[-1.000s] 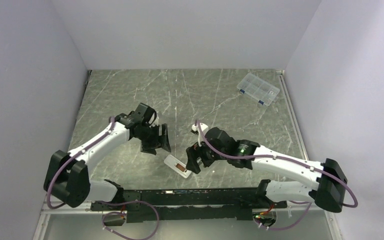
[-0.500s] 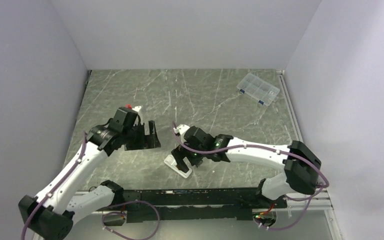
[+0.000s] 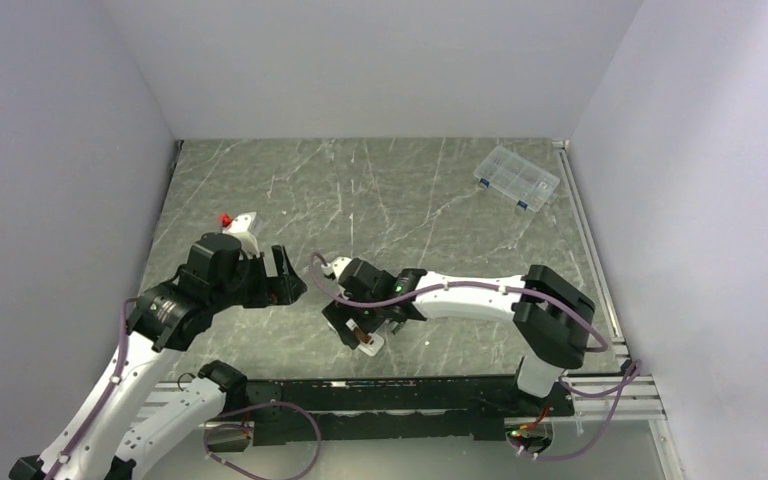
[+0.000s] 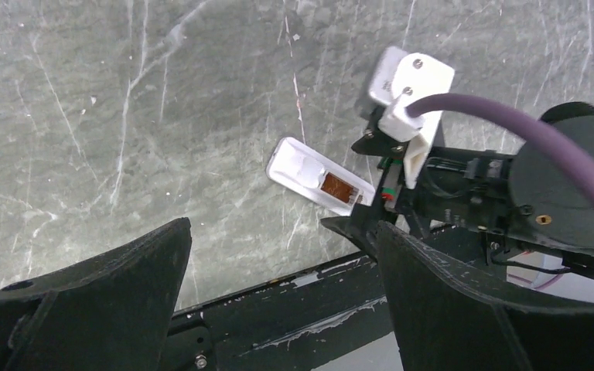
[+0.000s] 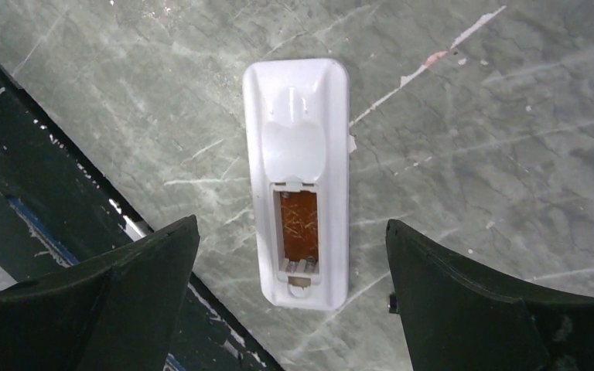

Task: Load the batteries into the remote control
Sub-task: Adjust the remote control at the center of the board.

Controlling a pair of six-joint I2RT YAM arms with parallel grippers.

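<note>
**White remote lies back-up beneath the right gripper**

White and slim, the rectangular plastic remote control point(image 3: 368, 344) lies flat on the grey-green marbled stone table point(image 3: 410, 200). It is at about 6 o'clock of the table top, close to the black metal rail point(image 3: 410, 385) where the arms are bolted. Its back side faces up. In the right wrist view its long side runs from 12 to 6 o'clock. A rounded thumb hollow sits toward 12 o'clock. Below it, a small rectangular opening shows an orange-brown inside, with a bit of metal at its 6 o'clock end.

The right gripper point(image 3: 360, 326) hangs directly over the remote control with its jaws spread wide. One black finger point(image 5: 116, 305) stands at 9 o'clock of the remote control and the other at 3 o'clock. Both are apart from it, and nothing is pinched. How high it hangs above the remote control I cannot tell.

The left gripper point(image 3: 288, 280) is near, at about 10 o'clock from the remote control. Its jaws are also wide apart and hold nothing.

The clear compartmented plastic box point(image 3: 516, 178) rests at about 1 o'clock of the table, well apart from both grippers.
</note>
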